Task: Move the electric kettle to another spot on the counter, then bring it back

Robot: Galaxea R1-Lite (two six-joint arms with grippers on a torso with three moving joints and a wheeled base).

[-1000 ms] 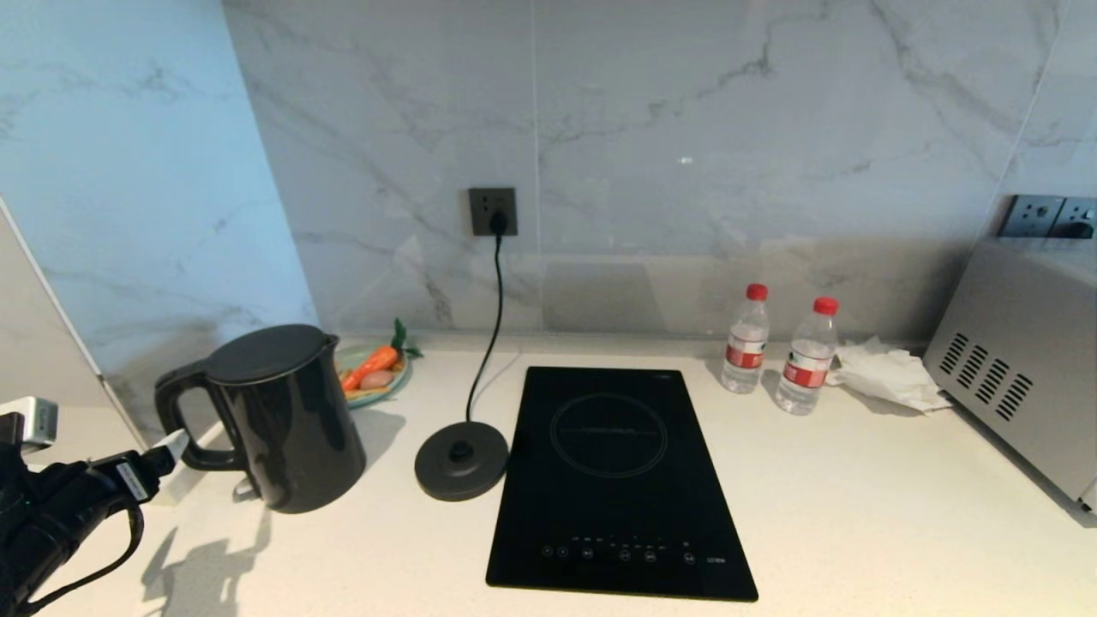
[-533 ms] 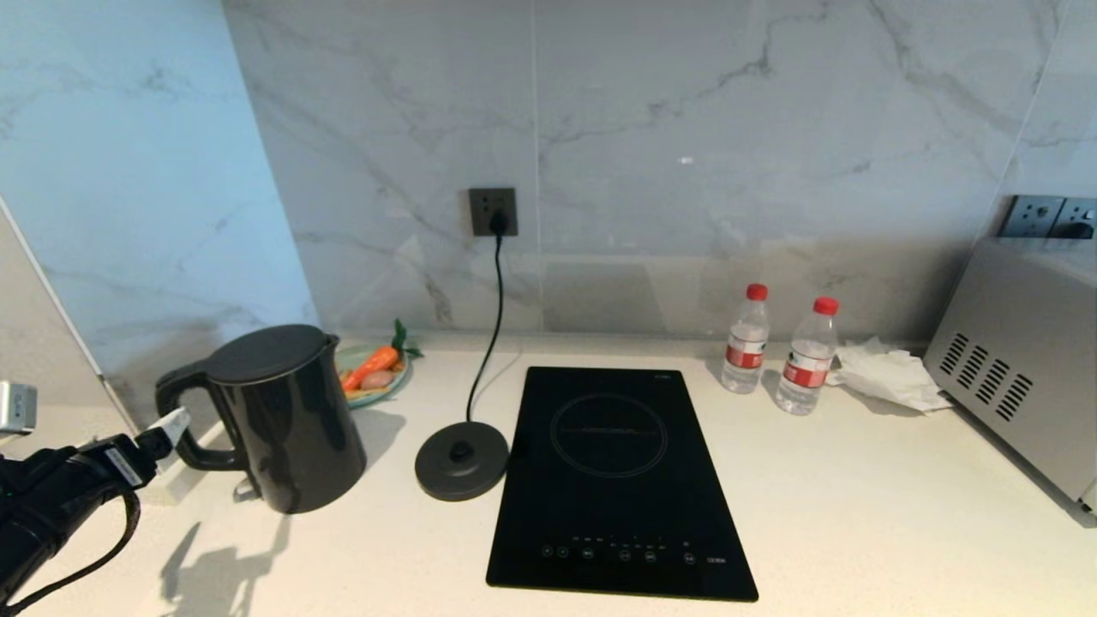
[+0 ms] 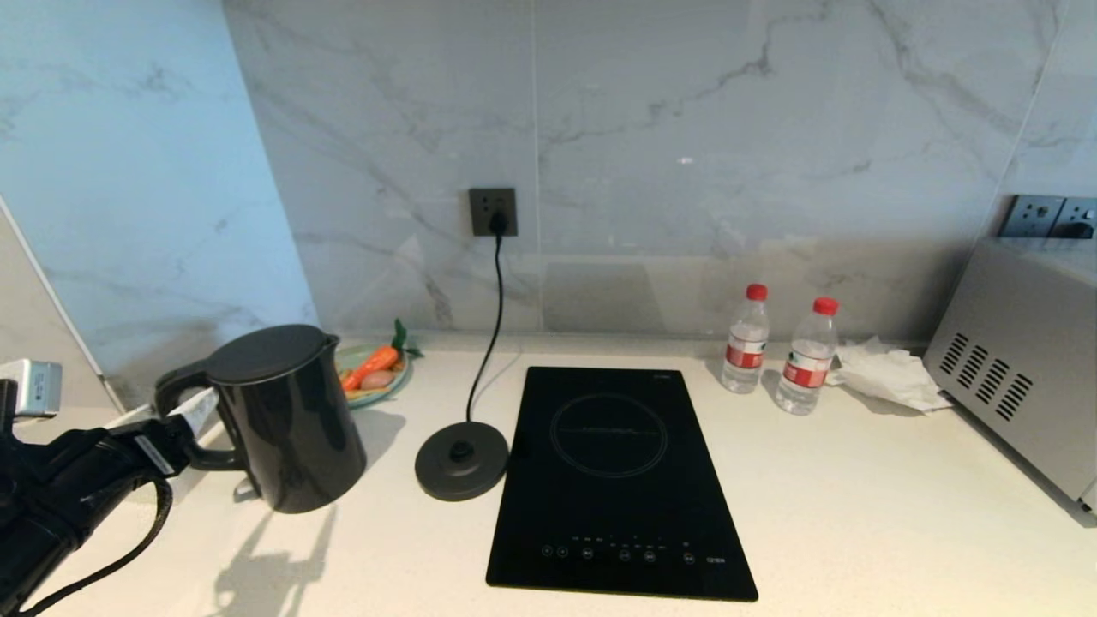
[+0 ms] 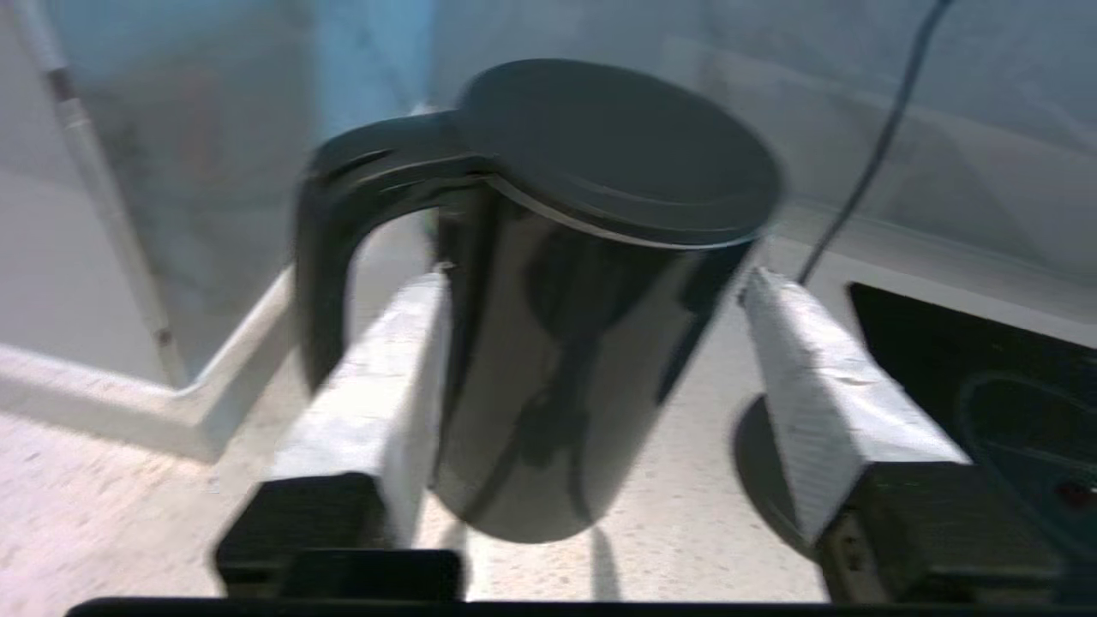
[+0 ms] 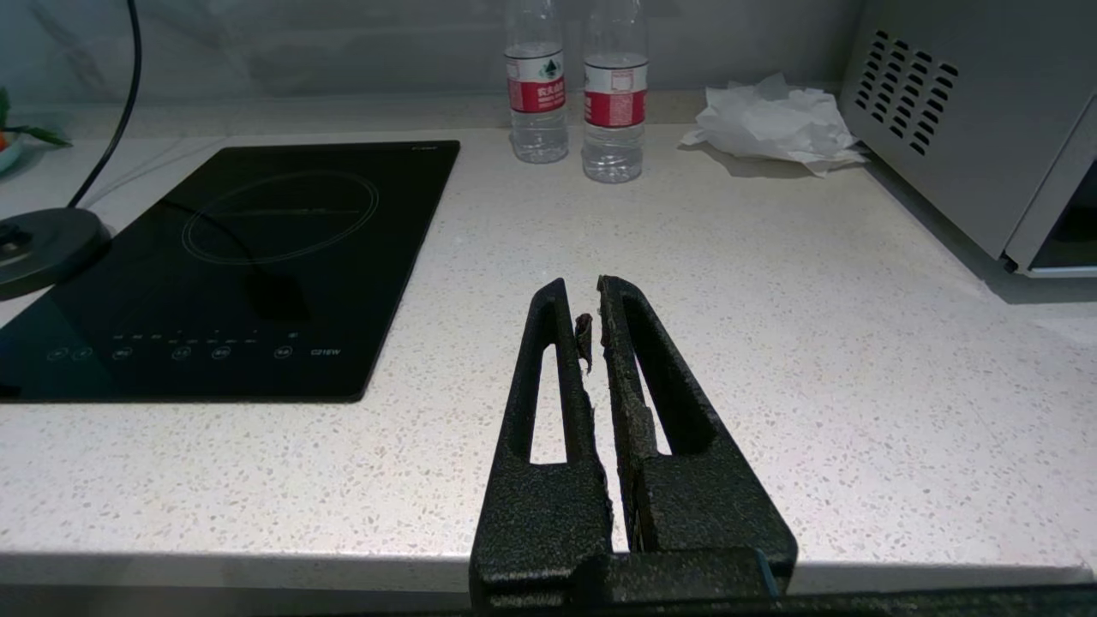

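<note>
Left gripper (image 4: 591,360) now draws back from tall glossy black electric kettle (image 3: 287,416).
You're post-release: jaws have narrowed but aren't gripping anymore, kettle unmoved on white speckled counter (image 3: 857,514); right jaws clenched, idle.

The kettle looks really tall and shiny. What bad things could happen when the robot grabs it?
1. The left gripper has both fingers short of the glossy electric kettle; it might slip or tip.
2. Swinging it could knock the plate of carrots behind.
3. It may miss the round base and hit the cord.
</note>
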